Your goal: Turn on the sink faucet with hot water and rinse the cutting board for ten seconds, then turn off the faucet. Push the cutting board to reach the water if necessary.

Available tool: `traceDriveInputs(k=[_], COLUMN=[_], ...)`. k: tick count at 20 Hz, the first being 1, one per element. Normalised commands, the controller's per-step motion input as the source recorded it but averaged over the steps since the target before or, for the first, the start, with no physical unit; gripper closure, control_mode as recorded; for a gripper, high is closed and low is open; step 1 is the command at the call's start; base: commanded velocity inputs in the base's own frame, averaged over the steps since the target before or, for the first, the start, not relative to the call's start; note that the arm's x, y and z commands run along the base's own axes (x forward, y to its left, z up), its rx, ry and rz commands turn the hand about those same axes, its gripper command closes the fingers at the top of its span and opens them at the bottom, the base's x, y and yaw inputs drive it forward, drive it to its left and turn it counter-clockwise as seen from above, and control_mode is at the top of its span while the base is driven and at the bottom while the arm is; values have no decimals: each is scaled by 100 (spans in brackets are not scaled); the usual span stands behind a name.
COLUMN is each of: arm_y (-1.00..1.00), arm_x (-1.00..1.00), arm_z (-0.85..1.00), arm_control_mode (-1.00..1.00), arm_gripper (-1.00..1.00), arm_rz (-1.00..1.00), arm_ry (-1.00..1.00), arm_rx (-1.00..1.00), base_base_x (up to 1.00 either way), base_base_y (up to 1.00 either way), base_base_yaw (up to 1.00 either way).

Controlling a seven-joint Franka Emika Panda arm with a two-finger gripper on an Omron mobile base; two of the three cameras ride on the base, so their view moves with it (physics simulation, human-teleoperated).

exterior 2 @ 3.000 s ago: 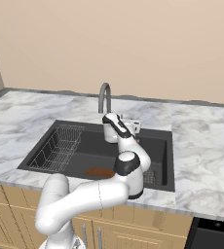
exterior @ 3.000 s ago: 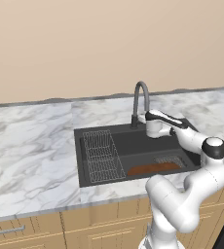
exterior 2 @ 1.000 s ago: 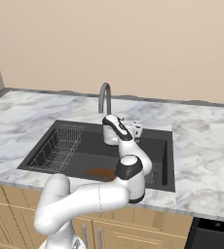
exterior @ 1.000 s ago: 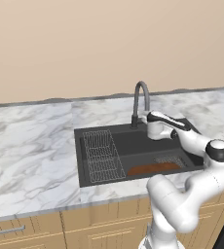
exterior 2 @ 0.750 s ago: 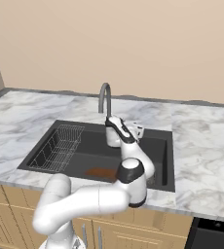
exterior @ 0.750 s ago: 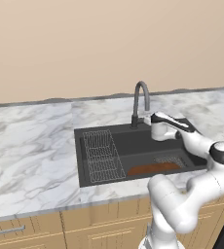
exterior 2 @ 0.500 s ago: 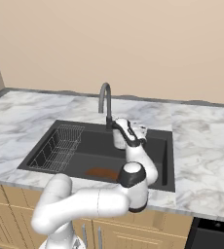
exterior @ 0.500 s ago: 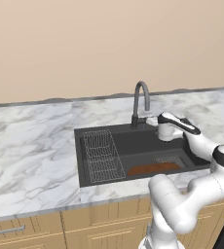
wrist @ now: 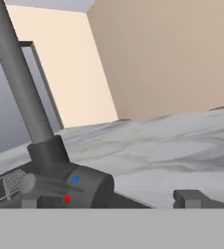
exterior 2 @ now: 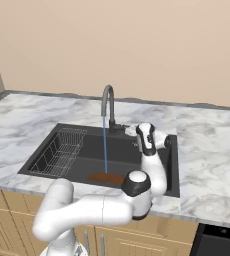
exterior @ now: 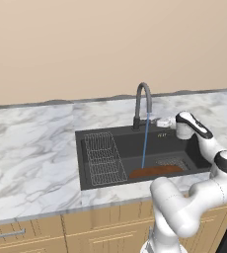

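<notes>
The gripper (exterior: 168, 121) sits just right of the sink faucet (exterior: 143, 105), at the faucet's base by the silver side lever (exterior: 162, 121); whether its fingers are spread or pressed together cannot be told. From the faucet's arched spout the water (exterior: 144, 142) falls as a thin blue stream into the sink (exterior: 98, 136). It lands on the cutting board (exterior: 156, 171), lying flat below the faucet at the sink's front wall. A wire rack (exterior: 104, 157) stands left of the faucet.

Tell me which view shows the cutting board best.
The left base view: the cutting board lies unobstructed on the sink floor under the water. The right base view shows it partly behind the arm; the hand view faces the faucet.
</notes>
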Motion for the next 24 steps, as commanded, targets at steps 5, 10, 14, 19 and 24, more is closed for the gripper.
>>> traceDriveInputs(k=[5,10,14,19,24], arm_y=[-100,-95,-48,-2,3], arm_x=[4,1,-6,-12,0], arm_z=[0,2,24,54,71], arm_control_mode=[-100,-100,-100,-100,-100], arm_gripper=[-100,-100,-100,-100,-100], arm_rz=[2,0,-1,-1,1], arm_ry=[-1,0,0,0,9], arm_rx=[4,2,1,0,0], base_base_x=[0,0,0,0,0], base_base_y=[0,0,0,0,0], base_base_yaw=[0,0,0,0,0])
